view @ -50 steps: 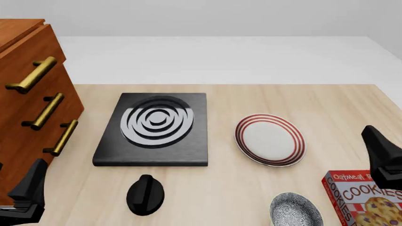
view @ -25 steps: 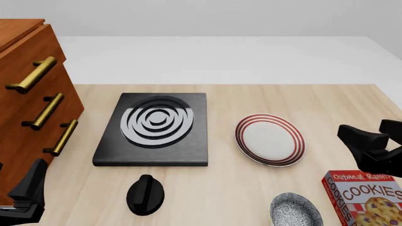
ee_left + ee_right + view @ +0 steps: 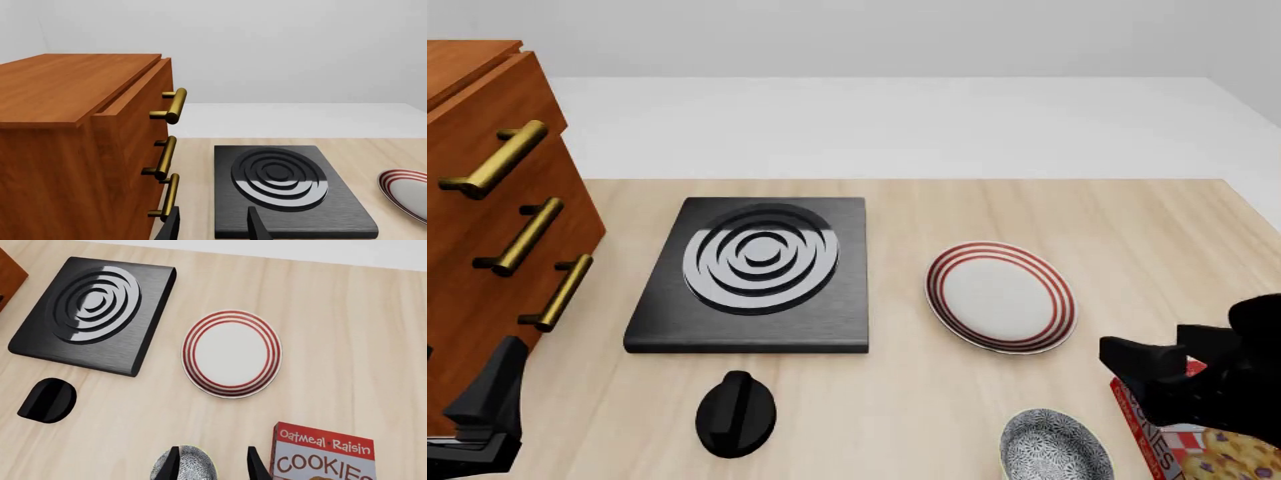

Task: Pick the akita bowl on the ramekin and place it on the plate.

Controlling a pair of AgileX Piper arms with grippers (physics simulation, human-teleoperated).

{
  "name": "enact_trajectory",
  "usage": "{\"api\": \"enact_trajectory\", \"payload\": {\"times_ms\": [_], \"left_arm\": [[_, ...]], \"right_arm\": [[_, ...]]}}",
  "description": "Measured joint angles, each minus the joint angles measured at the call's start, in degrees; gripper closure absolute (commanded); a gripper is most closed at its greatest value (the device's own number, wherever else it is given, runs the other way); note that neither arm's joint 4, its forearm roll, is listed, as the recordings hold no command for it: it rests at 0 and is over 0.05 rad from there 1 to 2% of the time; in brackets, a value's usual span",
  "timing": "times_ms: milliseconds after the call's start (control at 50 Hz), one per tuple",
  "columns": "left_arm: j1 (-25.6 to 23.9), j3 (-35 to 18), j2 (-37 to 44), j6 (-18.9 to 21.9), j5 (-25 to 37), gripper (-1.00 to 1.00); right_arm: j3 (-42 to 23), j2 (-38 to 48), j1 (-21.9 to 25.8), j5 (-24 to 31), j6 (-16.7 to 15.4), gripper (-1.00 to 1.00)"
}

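Note:
The akita bowl (image 3: pixel 1052 448), small and grey-speckled, sits at the table's near edge, right of centre; the right wrist view shows its rim (image 3: pixel 190 460) between my fingers. The ramekin is hidden from every view. The plate (image 3: pixel 1001 297) (image 3: pixel 231 353), white with red rings, lies empty beyond the bowl. My right gripper (image 3: pixel 1150 352) (image 3: pixel 213 467) hangs open above the table, just right of the bowl and in front of the plate, with nothing in it. At the near left corner my left gripper (image 3: pixel 487 410) (image 3: pixel 213 230) is open and empty beside the cabinet.
A black square stove (image 3: pixel 754 270) with silver rings lies left of the plate. A black knob-shaped object (image 3: pixel 735 412) sits in front of it. A wooden drawer cabinet (image 3: pixel 494 230) with brass handles fills the left side. A cookie box (image 3: pixel 323 452) lies right of the bowl, under my right arm.
My right arm has swung left and toward the near edge, coming over the cookie box and closer to the speckled bowl. The left arm and all objects stayed still.

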Motion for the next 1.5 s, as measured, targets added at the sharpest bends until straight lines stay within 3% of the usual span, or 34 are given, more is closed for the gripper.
{"api": "enact_trajectory", "payload": {"times_ms": [520, 880, 1500], "left_arm": [[0.0, -0.1, 0.1, 0.0, 0.0, -1.0], [0.0, -0.1, 0.3, 0.0, -0.2, -1.0], [0.0, -0.1, 0.4, 0.0, -0.3, -1.0]], "right_arm": [[6.6, 1.5, 1.4, -0.2, 0.7, -1.0], [11.6, 4.1, 2.8, -4.2, 3.1, -1.0], [19.7, 16.4, 3.8, -20.1, 6.3, -1.0]]}}
